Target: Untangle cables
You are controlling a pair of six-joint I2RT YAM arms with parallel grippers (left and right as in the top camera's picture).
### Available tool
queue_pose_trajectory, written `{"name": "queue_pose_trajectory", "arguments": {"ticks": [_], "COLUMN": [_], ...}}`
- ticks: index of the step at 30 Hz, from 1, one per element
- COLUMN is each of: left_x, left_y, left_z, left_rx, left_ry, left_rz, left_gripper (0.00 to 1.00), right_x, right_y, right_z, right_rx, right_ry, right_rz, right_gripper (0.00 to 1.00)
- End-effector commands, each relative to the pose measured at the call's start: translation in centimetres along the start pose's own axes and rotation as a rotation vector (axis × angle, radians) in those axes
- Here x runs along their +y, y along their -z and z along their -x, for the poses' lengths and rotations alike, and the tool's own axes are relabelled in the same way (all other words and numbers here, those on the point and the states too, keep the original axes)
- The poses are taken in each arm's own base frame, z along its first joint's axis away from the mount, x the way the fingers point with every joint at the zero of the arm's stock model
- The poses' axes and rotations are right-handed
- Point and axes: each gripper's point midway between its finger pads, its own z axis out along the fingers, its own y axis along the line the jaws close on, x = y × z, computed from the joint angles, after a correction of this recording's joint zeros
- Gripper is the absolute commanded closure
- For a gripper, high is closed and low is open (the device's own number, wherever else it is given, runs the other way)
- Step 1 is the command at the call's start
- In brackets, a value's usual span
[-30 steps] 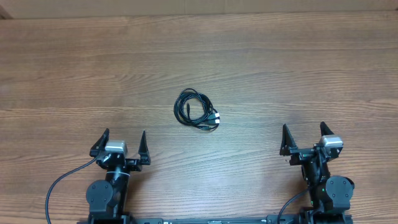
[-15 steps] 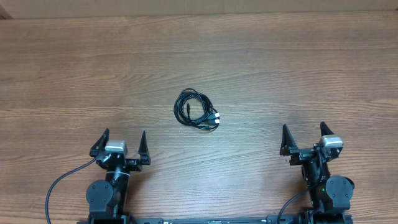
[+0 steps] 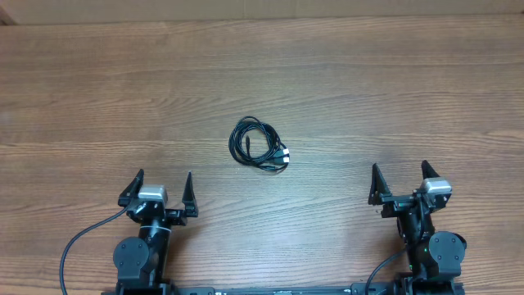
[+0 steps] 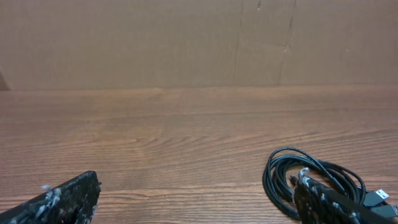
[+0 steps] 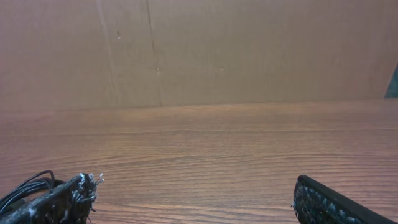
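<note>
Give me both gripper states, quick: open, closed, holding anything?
Left gripper: open, holding nothing, clear of the cables.
Right gripper: open, holding nothing.

Lab setup — wooden table (image 3: 82,82), cardboard backdrop (image 4: 186,37)

Wood-grain table (image 3: 368,90), brown cardboard wall (image 4: 124,43) behind its far edge
</note>
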Motion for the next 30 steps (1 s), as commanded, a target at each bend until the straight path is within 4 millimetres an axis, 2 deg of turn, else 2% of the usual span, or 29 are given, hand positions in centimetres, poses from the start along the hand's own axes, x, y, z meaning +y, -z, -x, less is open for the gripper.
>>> {"name": "queue_pose_trajectory", "arguments": {"ticks": [1, 20, 30], "left_x": [-0.1, -0.1, -0.1], "left_y": [0.0, 0.0, 0.0], "left_z": [0.0, 0.0, 0.0], "left_rx": [-0.003, -0.003, -0.003], "left_ry": [-0.022, -0.022, -0.022], "left_rz": [-0.011, -0.011, -0.011], "left_gripper": [0.01, 0.0, 0.01], "right_x": [0.0, 0.1, -0.3], "right_y": [0.0, 0.0, 0.2], "right_z": [-0.3, -0.2, 1.0], "right_rx": [0.0, -0.004, -0.026], "right_ry": [0.004, -0.034, -0.032], "right_rz": [-0.001, 0.004, -0.021], "right_gripper": [0.0, 0.0, 0.0]}}
